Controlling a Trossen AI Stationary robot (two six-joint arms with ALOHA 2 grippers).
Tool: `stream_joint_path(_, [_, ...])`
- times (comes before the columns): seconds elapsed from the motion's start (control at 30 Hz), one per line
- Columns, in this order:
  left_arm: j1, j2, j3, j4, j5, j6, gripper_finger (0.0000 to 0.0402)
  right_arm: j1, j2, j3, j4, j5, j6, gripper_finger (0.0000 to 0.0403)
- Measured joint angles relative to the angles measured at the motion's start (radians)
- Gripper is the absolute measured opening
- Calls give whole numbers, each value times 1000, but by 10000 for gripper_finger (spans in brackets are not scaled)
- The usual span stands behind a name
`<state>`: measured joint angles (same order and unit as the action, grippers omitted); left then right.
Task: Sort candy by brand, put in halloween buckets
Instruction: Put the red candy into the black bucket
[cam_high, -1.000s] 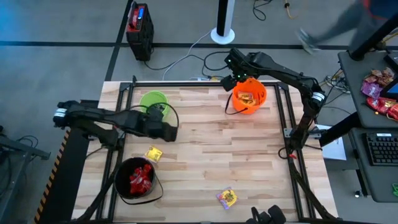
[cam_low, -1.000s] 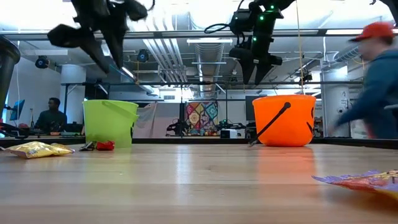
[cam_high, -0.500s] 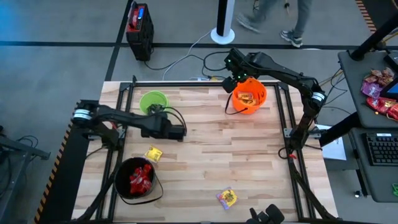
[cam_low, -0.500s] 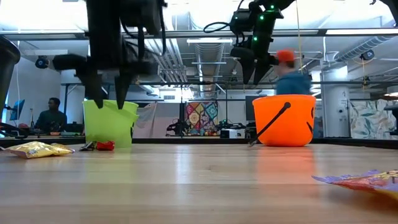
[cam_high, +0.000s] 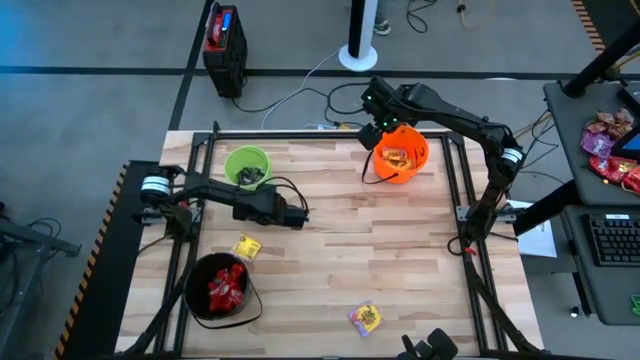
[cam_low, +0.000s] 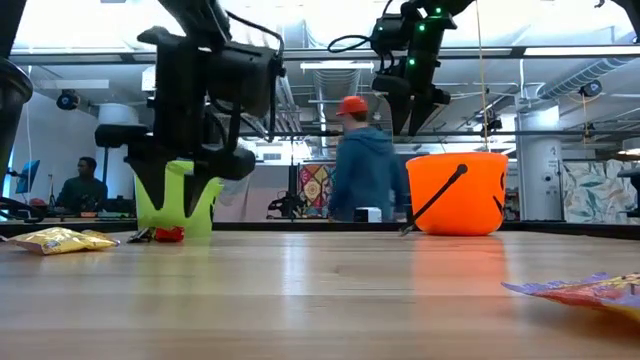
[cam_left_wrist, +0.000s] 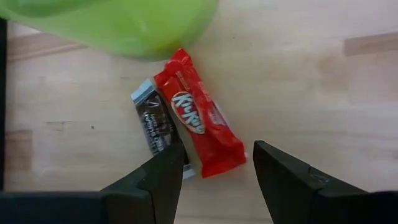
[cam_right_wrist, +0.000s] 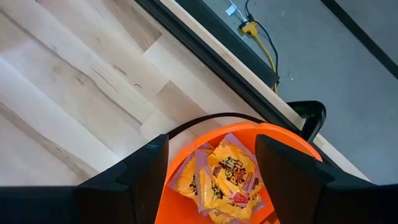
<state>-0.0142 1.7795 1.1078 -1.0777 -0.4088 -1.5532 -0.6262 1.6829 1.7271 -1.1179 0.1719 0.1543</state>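
A red KitKat candy (cam_left_wrist: 198, 121) and a dark-wrapped candy (cam_left_wrist: 155, 124) lie side by side on the table, close to the lime green bucket (cam_high: 247, 165). My left gripper (cam_left_wrist: 214, 155) hangs open just above them, pointing steeply down, with a finger on either side of the red candy's near end. In the high view my left arm hides both candies. My right gripper (cam_high: 383, 128) is open over the orange bucket (cam_high: 400, 160), which holds yellow candies (cam_right_wrist: 224, 177). The black bucket (cam_high: 220, 290) holds red candies.
A yellow candy (cam_high: 247, 247) lies between the green and black buckets, and a purple-and-yellow one (cam_high: 365, 318) lies near the table's near edge. The middle of the wooden table (cam_high: 340, 250) is bare. A person (cam_low: 365, 170) walks behind the table.
My left gripper has come down from high beside the green bucket, moved toward the table's right and tipped to point more steeply down over the two candies. A person has crossed the room behind the table.
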Motion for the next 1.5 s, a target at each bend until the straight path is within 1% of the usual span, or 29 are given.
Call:
stream_joint_path(0.1, [8, -9, -33, 22, 0, 1, 178, 0, 0, 0, -4, 0, -1, 233])
stream_joint_path(0.23, [24, -44, -98, 107, 7, 1, 177, 0, 0, 0, -5, 0, -2, 233])
stream_joint_path(0.4, [42, -57, -142, 170, 2, 51, 163, 0, 0, 0, -5, 0, -16, 233])
stream_joint_path(0.57, [59, -51, -187, 273, 4, 81, 153, 0, 0, 0, -5, 0, -18, 233])
stream_joint_path(0.67, [62, -50, -202, 282, -2, 77, 153, 0, 0, 0, -5, 0, -26, 233])
stream_joint_path(0.8, [62, -49, -212, 290, 21, 70, 151, 0, 0, 0, -6, 0, -28, 233])
stream_joint_path(0.87, [62, -49, -213, 293, 28, 71, 140, 0, 0, 0, -6, 0, -28, 233])
stream_joint_path(0.97, [56, -49, -213, 302, 33, 83, 100, 0, 0, 0, -6, 0, -37, 233])
stream_joint_path(1.1, [42, -49, -198, 281, 44, 112, 34, 0, 0, 0, -7, 0, -41, 233])
stream_joint_path(1.17, [37, -50, -185, 273, 55, 129, 15, 0, 0, 0, -7, 0, -43, 233])
stream_joint_path(1.3, [18, -53, -119, 206, 100, 213, 14, 0, 0, 0, -7, 0, -43, 233])
stream_joint_path(1.5, [-29, -116, 41, 33, 133, 421, 14, 0, 0, 0, -6, 0, -43, 233])
